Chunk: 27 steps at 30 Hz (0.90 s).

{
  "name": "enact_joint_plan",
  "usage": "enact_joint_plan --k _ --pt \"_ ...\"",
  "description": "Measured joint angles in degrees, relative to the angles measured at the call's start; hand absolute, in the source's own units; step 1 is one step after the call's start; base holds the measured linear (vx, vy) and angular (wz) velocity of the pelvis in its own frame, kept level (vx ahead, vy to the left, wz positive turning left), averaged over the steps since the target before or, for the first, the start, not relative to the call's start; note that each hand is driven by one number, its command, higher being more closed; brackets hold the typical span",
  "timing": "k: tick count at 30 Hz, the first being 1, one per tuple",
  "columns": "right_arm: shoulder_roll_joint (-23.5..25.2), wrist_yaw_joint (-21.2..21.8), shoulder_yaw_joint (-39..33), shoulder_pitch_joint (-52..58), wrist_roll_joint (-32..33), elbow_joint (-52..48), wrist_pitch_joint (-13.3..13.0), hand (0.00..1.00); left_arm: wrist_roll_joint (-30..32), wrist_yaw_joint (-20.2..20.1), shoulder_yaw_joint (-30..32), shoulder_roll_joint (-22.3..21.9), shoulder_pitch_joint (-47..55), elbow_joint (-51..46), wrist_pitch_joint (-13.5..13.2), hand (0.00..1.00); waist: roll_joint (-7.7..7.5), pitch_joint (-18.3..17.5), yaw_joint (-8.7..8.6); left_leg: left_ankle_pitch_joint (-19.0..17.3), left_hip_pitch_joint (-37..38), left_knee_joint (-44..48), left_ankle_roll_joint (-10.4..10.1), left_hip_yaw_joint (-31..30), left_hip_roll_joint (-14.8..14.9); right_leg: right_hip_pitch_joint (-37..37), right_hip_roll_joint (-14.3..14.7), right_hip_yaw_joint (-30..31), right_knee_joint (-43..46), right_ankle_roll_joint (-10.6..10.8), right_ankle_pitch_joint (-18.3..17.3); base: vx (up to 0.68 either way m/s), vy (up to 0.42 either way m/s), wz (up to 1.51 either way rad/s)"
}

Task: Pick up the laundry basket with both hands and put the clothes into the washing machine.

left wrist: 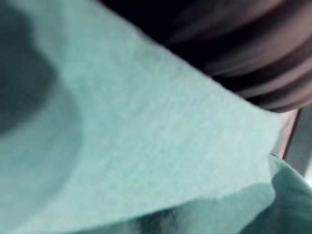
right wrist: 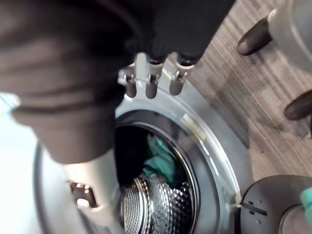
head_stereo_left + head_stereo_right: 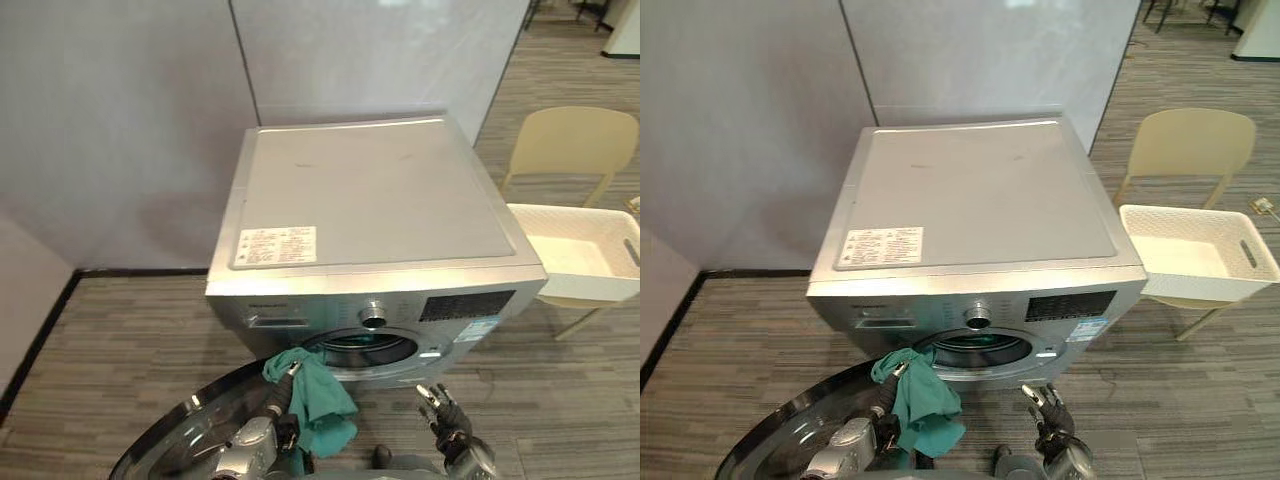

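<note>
A silver front-loading washing machine [image 3: 370, 190] stands before me with its round door [image 3: 190, 430] swung open to the lower left. My left hand [image 3: 283, 402] is shut on a teal cloth [image 3: 320, 400], holding it at the left rim of the drum opening [image 3: 365, 348]; the cloth drapes down over the hand and covers the left wrist view [image 1: 146, 146]. Another teal piece [image 2: 158, 156] lies inside the drum [image 2: 156, 200]. My right hand [image 3: 450, 420] hovers low in front of the machine's right side, fingers relaxed and holding nothing. The white laundry basket [image 3: 575, 250] sits on a chair to the right.
The beige chair [image 3: 570, 140] carrying the basket stands close to the machine's right side. Grey partition walls [image 3: 120, 120] run behind and to the left of the machine. Wood-pattern floor [image 3: 120, 340] lies open on the left.
</note>
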Motion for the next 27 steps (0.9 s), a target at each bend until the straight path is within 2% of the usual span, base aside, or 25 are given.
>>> enact_joint_plan --k 1,2,5,6,7,9,10,12,14,15,16,17,19,21,22,23,24,25,26,27 --pt "-0.20 -0.02 0.08 -0.37 0.01 0.63 0.07 0.00 0.00 0.01 0.32 0.10 -0.22 -0.39 -0.02 1.00 0.65 -0.35 0.16 -0.17 0.65 -1.96 1.64 0.57 -0.62 -0.38 -0.30 0.70 0.10 0.45 0.09 -0.07 0.215 -0.29" --pt "0.21 -0.04 1.00 -1.20 0.01 0.33 0.21 0.00 0.00 0.08 0.72 0.10 -0.11 -1.07 -0.13 1.00 0.19 -0.52 1.16 0.53 1.63 -4.49 1.63 2.84 -1.40 -0.74 -0.64 2.55 -0.63 1.63 0.88 -0.06 0.181 -0.48" --pt "1.37 0.30 2.93 -1.33 0.03 0.44 0.31 0.00 0.00 0.19 1.88 0.54 0.09 -1.04 -0.09 1.00 -0.62 -0.85 0.67 1.87 3.06 -9.54 2.20 4.34 -3.49 0.29 -2.23 4.10 -5.04 2.88 3.43 -0.04 0.131 -0.32" --pt "2.14 0.19 2.97 -0.35 0.04 0.52 0.31 0.00 -0.02 0.22 1.85 0.55 0.08 -1.02 -0.12 1.00 -1.86 -1.51 0.29 4.27 4.53 -14.82 2.44 5.04 -4.91 0.33 -3.02 4.88 -7.41 3.53 4.45 0.04 0.103 -0.15" --pt "2.52 0.18 3.06 0.18 0.05 0.54 0.31 0.00 -0.01 0.22 1.69 0.75 -0.07 -0.97 -0.15 1.00 -2.05 -2.14 -0.20 5.92 5.58 -17.74 2.47 5.82 -5.41 0.02 -3.21 5.47 -8.55 3.67 5.55 0.09 0.053 -0.13" --pt "2.53 0.28 3.25 0.60 0.01 0.96 0.34 0.00 -0.02 0.22 1.53 0.75 -0.20 -0.81 -0.14 1.00 -3.11 -1.47 -0.77 6.91 5.57 -18.22 2.56 7.13 -5.26 -1.26 -3.09 6.19 -7.74 3.91 5.97 0.12 0.018 -0.40" --pt "2.29 0.28 3.24 1.24 -0.02 1.13 0.40 0.00 -0.01 0.21 0.68 0.80 -0.20 -0.80 -0.12 1.00 -3.54 -1.04 -0.71 7.11 5.56 -17.59 2.93 9.03 -4.32 -4.09 -2.44 6.83 -3.39 5.00 5.20 0.11 0.004 -0.61" --pt "2.22 0.27 3.16 1.08 -0.23 1.13 0.46 0.00 0.00 0.15 -0.25 1.20 -0.19 -0.77 -0.04 1.00 -3.48 -0.38 -0.80 7.01 5.92 -16.07 3.08 10.51 -2.99 -7.01 -1.24 6.39 2.89 5.51 4.86 0.07 -0.029 -0.56" --pt "1.86 0.20 2.79 0.42 -0.64 1.09 0.50 0.00 0.00 0.12 -0.64 1.28 -0.23 -0.78 -0.01 1.00 -3.09 1.00 -1.09 6.54 9.00 -15.90 3.80 11.47 -1.42 -8.04 -0.02 6.05 9.49 8.37 4.25 0.04 -0.059 -0.37" --pt "1.56 0.29 2.79 0.39 -0.74 1.11 0.63 0.00 -0.07 0.14 -0.63 1.18 -0.50 -0.78 -0.03 1.00 -2.73 1.76 -1.38 6.09 10.69 -15.54 4.04 11.35 -0.92 -9.24 -1.34 3.88 16.00 6.41 0.25 0.02 -0.063 0.11" --pt "1.32 0.69 2.69 0.40 -1.10 1.03 0.71 0.00 -0.21 0.12 -0.62 1.31 -1.03 -0.79 -0.08 1.00 -2.98 1.80 -1.55 5.00 10.76 -14.22 3.77 10.34 -0.41 -9.85 -3.80 2.20 19.79 5.19 -1.83 0.04 -0.102 0.31" --pt "1.33 0.73 2.55 0.42 -1.30 1.18 0.80 0.00 -0.29 0.12 -0.59 1.48 -1.34 -0.75 -0.08 1.00 -3.14 1.95 -1.54 4.44 10.56 -13.18 3.43 9.83 0.00 -9.87 -5.29 1.71 20.91 4.66 -2.39 0.03 -0.161 0.44" --pt "1.28 0.71 2.38 0.42 -1.74 1.22 1.45 0.00 -0.50 0.19 -0.53 2.22 -1.41 -0.68 -0.10 1.00 -3.10 2.12 -0.77 2.77 8.71 -9.62 1.41 7.94 2.30 -9.88 -10.64 1.68 21.16 3.91 -2.71 -0.01 -0.240 0.26" --pt "1.58 0.70 2.38 0.41 -1.76 1.20 1.63 0.00 -0.77 0.25 -0.25 3.47 -1.10 -0.39 -0.10 1.00 -3.35 1.93 -0.61 1.89 7.54 -7.46 -0.75 6.68 4.17 -8.71 -12.83 3.59 18.43 4.12 -2.22 -0.02 -0.344 0.14" --pt "1.79 0.71 2.38 0.49 -1.75 1.20 1.72 0.00 -0.90 0.28 -0.12 4.09 -1.12 0.10 -0.10 1.00 -3.85 1.64 -0.62 1.77 7.21 -6.75 -2.30 5.83 4.77 -7.43 -13.76 4.78 15.85 4.94 -1.12 0.01 -0.530 0.22" --pt "2.34 0.73 2.38 1.30 -1.75 1.22 1.95 0.00 -0.90 0.29 -0.11 5.00 -1.04 0.57 -0.10 1.00 -5.60 0.73 -0.61 2.06 7.22 -6.65 -4.24 5.19 4.95 -5.32 -14.51 5.82 12.01 5.70 3.41 0.03 -0.507 0.18" --pt "2.45 0.75 2.38 1.65 -1.81 1.40 2.09 0.00 -0.90 0.32 0.05 5.24 -1.08 0.89 -0.10 1.00 -6.56 0.29 -0.54 2.35 7.31 -6.67 -5.46 4.55 5.17 -3.96 -14.41 5.83 10.20 9.30 1.24 0.06 -0.523 0.01" --pt "2.16 0.70 2.35 1.53 -2.16 2.33 2.26 0.00 -0.90 0.34 0.86 5.05 -1.18 1.50 -0.12 1.00 -5.67 0.04 -0.17 3.55 7.62 -7.45 -7.65 4.33 7.18 -1.47 -12.34 4.92 6.03 11.36 -2.06 0.07 -0.467 -0.11" --pt "0.54 0.59 2.23 0.68 -2.29 2.98 2.30 0.00 -0.89 0.34 1.87 2.89 -1.35 2.34 -0.01 1.00 -3.29 0.63 -0.32 4.60 8.18 -8.99 -9.26 3.73 9.93 -1.01 -9.29 3.89 5.22 10.34 -1.77 0.07 -0.420 -0.11" --pt "-0.50 0.59 2.20 0.62 -2.33 2.94 2.29 0.00 -0.90 0.28 2.00 1.69 -1.35 2.51 -0.02 1.00 -2.18 0.57 -0.62 5.33 8.54 -10.06 -9.61 2.72 10.77 -0.91 -7.89 3.64 5.52 10.02 -1.95 0.05 -0.362 -0.01"
